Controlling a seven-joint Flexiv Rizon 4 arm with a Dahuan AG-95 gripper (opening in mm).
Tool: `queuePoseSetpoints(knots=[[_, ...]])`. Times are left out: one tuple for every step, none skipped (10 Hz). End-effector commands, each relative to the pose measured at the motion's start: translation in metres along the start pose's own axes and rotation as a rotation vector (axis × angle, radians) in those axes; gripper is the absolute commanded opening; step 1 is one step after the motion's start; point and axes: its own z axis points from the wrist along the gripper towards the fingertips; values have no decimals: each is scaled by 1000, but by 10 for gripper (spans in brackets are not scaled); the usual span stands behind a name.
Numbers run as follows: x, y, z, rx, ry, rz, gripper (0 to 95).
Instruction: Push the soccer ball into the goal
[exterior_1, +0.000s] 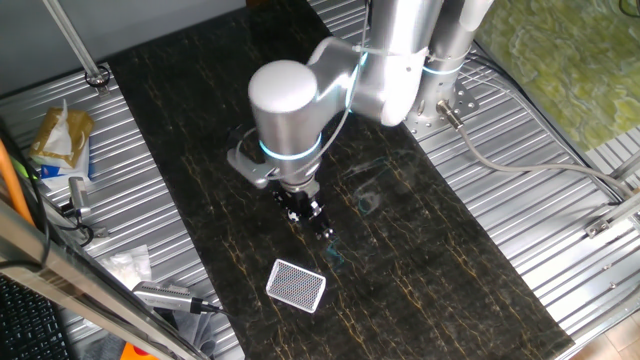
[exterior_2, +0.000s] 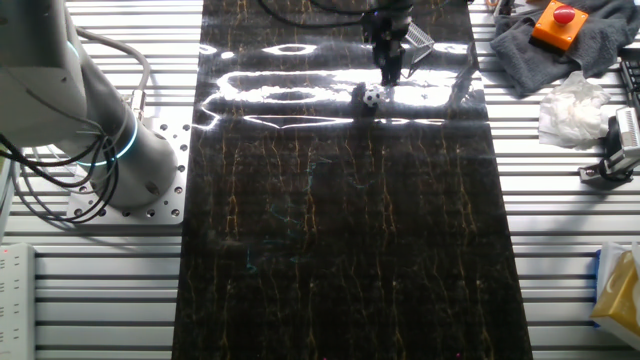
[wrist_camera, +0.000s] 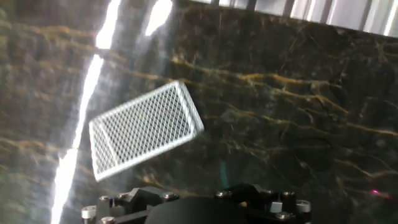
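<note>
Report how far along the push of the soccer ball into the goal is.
Done: the gripper is a little above the mat, right beside the soccer ball. In hand: lining up the push; the hand view faces the goal. Left: the push itself. The goal lies ahead of the gripper with no ball in it.

Glossy black marble-like mat (exterior_2: 340, 220) with gold veins, ribbed bare metal table (exterior_1: 560, 200), fine mesh goal (wrist_camera: 144, 129) in a white, perhaps plastic, rim, smooth silver arm (exterior_1: 330, 85), grey cloth (exterior_2: 560, 55).
</note>
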Motion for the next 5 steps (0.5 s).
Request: queuePoseSetpoints(knots=[[6, -3, 3, -14, -15, -6, 950], [9, -6, 5, -17, -22, -6, 950], [10, -6, 6, -21, -26, -5, 950], [12, -8, 7, -29, -33, 0, 950], [15, -10, 9, -30, -39, -1, 950]])
